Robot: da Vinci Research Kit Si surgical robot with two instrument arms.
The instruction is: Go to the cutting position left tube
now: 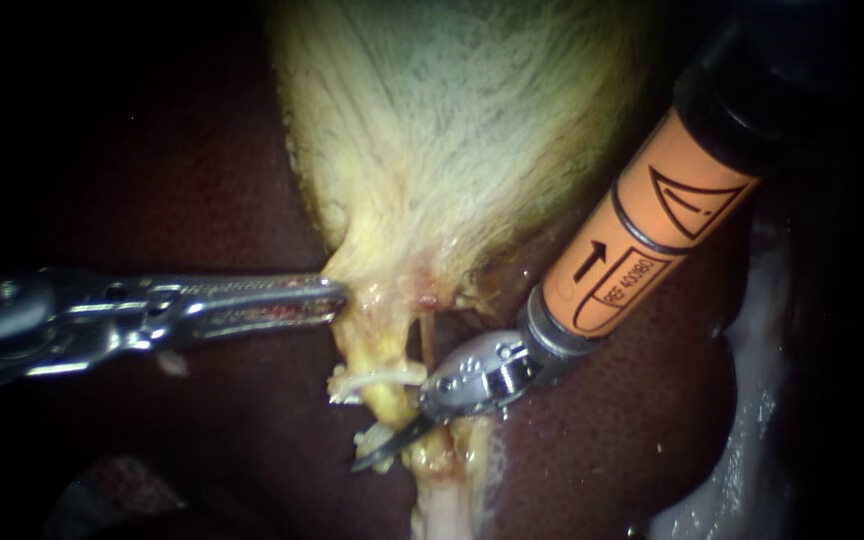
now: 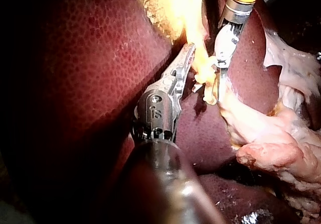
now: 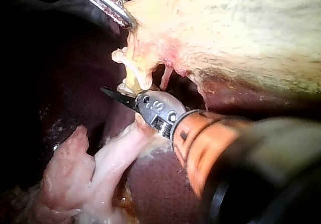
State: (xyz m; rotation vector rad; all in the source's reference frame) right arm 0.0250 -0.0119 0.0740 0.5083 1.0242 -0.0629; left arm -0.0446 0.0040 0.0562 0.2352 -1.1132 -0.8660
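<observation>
Your left instrument (image 1: 335, 298) held the gallbladder (image 1: 452, 130) at its narrow lower end, jaws clamped on it. Your right instrument's (image 1: 389, 449) tip lay against the left tube (image 1: 374, 342), over the liver (image 1: 642, 400).

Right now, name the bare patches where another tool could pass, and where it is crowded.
Bare liver lies below the left instrument and right of the right instrument. Crowded: the tubes under the gallbladder, where both tips work.

A dark red, finely mottled liver (image 1: 202, 180) fills the backdrop, wet and glinting where the light strikes it. The light is strong at the middle and falls off fast, leaving edges and corners black. Pale glistening tissue (image 1: 752, 400) lines the endoscope view's right edge.
</observation>
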